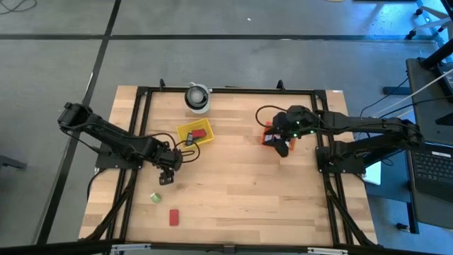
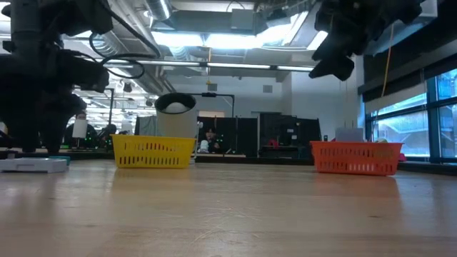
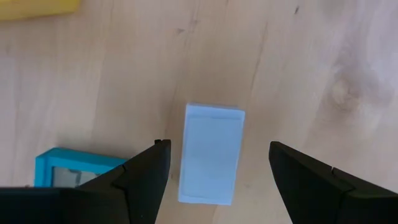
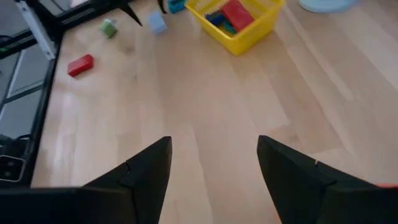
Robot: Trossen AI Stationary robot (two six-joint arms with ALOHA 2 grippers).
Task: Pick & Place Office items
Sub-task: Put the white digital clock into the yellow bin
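A pale blue flat block [image 3: 210, 155] lies flat on the wooden table. My left gripper [image 3: 217, 146] points down over it, open, one finger on each side and clear of it. A teal item [image 3: 74, 168] lies just beside one finger. In the high view this gripper [image 1: 167, 176] is near the yellow mesh basket [image 1: 196, 133], which holds red and blue items [image 4: 233, 14]. A green item [image 1: 155, 197] and a red block [image 1: 174, 216] lie toward the near left. My right gripper [image 1: 282, 146] hangs open with nothing in it above the orange basket [image 1: 269, 134].
A round white and grey object [image 1: 198, 97] stands at the table's far edge. Black frame rails [image 1: 141, 127] run along the table's sides. Bare wood [image 1: 241, 184] lies between the two arms and toward the near edge.
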